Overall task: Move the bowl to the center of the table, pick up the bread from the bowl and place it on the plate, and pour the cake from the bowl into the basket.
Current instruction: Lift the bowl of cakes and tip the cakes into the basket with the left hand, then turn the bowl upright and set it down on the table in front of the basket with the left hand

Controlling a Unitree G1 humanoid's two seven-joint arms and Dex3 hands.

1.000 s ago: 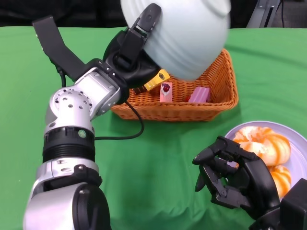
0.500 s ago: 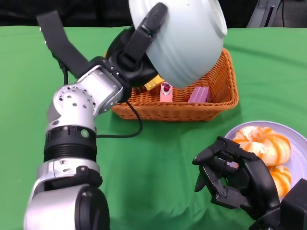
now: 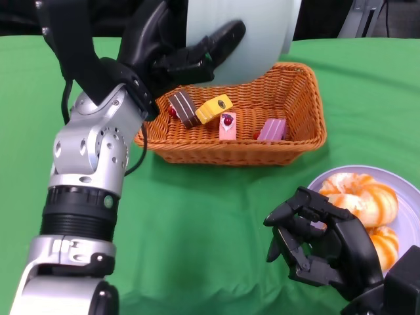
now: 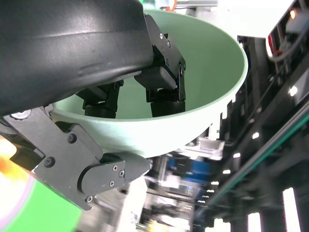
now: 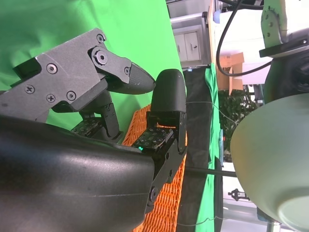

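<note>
Bread (image 3: 364, 197) sat on the plate (image 3: 410, 197), cakes (image 3: 210, 110) in the basket (image 3: 302, 141); left hand (image 3: 170, 56) gripped the emptied bowl (image 3: 256, 33), right hand (image 3: 321, 243) curled empty.

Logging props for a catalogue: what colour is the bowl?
Pale mint green; the bowl shows best in the left wrist view.

I see open green cloth (image 3: 216, 216) between basket (image 3: 262, 152) and plate (image 3: 407, 197); raised bowl (image 3: 246, 33) (left hand (image 3: 174, 56) gripping) blocks basket's rear.
</note>
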